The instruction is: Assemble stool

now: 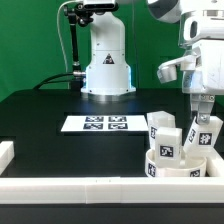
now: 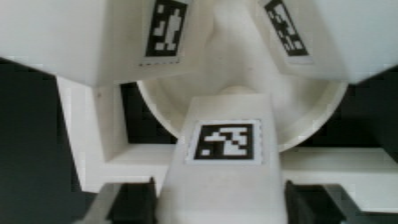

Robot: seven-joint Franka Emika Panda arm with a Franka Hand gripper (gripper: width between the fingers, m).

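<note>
The stool's round white seat disc [image 1: 172,168] lies at the exterior view's front right, in the corner of the white rails. Short blocky tagged legs stand on it; one leg [image 1: 160,128] rises on its left side. My gripper [image 1: 203,118] comes down from above and is shut on another leg [image 1: 205,138], held tilted over the disc's right side. In the wrist view that held leg [image 2: 226,150] fills the gap between my dark fingers [image 2: 135,197], with the disc [image 2: 169,105] beneath it and two other legs [image 2: 169,30] beyond it.
The marker board [image 1: 95,123] lies flat on the black table, left of the stool. A long white rail [image 1: 90,186] runs along the front edge and another piece [image 1: 6,152] sits at the left. The robot base [image 1: 106,60] stands at the back.
</note>
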